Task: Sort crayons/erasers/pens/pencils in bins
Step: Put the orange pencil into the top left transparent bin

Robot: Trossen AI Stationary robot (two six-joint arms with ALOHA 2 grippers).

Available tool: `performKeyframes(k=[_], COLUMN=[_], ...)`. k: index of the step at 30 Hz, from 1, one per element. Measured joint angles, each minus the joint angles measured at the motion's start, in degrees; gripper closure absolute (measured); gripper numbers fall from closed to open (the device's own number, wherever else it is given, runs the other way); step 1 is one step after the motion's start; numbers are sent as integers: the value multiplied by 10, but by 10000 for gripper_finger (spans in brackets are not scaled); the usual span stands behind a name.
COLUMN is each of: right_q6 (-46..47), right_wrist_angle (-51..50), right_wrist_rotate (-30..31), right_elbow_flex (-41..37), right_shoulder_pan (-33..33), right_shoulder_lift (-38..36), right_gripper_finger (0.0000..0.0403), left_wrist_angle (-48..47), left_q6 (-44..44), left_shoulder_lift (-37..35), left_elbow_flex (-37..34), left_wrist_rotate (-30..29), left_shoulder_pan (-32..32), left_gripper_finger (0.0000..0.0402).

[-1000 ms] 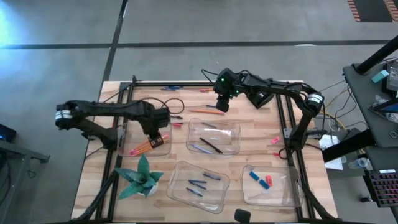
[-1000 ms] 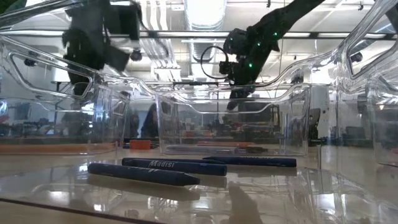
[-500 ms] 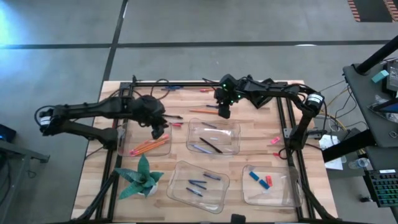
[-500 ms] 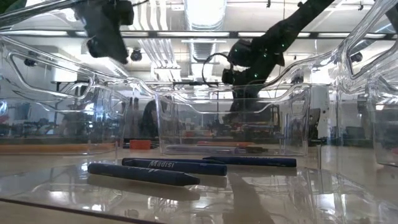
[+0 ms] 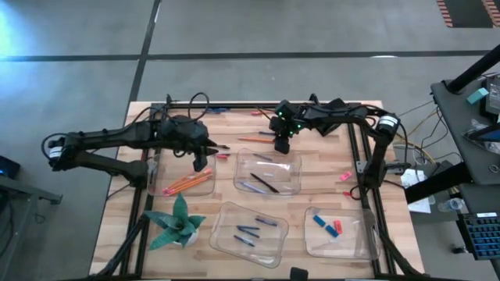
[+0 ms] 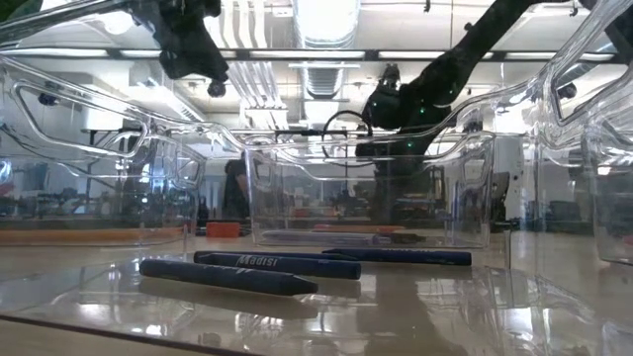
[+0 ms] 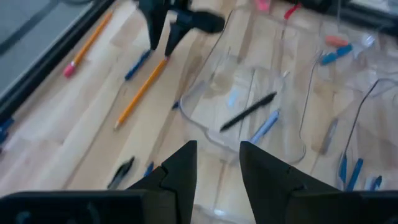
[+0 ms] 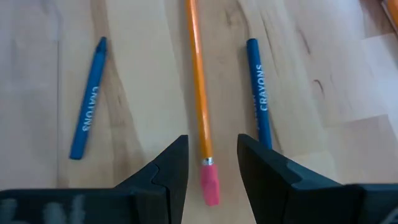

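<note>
Four clear bins stand on the wooden table. The left bin [image 5: 187, 182] holds orange and red pencils, the middle bin [image 5: 269, 172] pens, the near bin [image 5: 250, 232] blue crayons [image 6: 262, 264], and the near-right bin [image 5: 337, 232] erasers. My left gripper [image 5: 200, 161] [image 7: 217, 149] hangs open and holds nothing, above the left bin's far edge. My right gripper [image 5: 283, 145] [image 8: 212, 142] is open, low over a loose orange pencil [image 8: 199, 93] lying flat on the table. Its fingers stand either side of the pencil's pink eraser end [image 8: 209, 185], apart from it.
Blue crayons [image 8: 87, 99] [image 8: 259, 93] lie on either side of the pencil. Another pencil [image 7: 87, 43] and blue sticks lie near the far edge. A pink eraser [image 5: 346, 176] sits right of the middle bin. A green paper plant [image 5: 178, 222] stands near left. Black frame rails run along the table.
My left gripper has risen out of the left bin and tipped up from pointing steeply down to a shallower slant. My right gripper has sunk toward the orange pencil near the far edge. The pencils in the left bin lie still.
</note>
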Motion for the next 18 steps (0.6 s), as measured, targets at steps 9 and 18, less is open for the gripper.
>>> performKeyframes(k=[9, 18], right_q6=[-9, -21], right_wrist_angle=[-51, -76], right_wrist_rotate=[4, 5], right_elbow_flex=[22, 24], right_shoulder_pan=[0, 0], right_shoulder_lift=[26, 34], right_gripper_finger=[275, 279], left_wrist_angle=[-1, 1], left_q6=[5, 37], left_shoulder_lift=[-2, -4], left_elbow_flex=[1, 2], left_wrist_rotate=[-2, -11], left_shoulder_pan=[0, 0], left_gripper_finger=[295, 295])
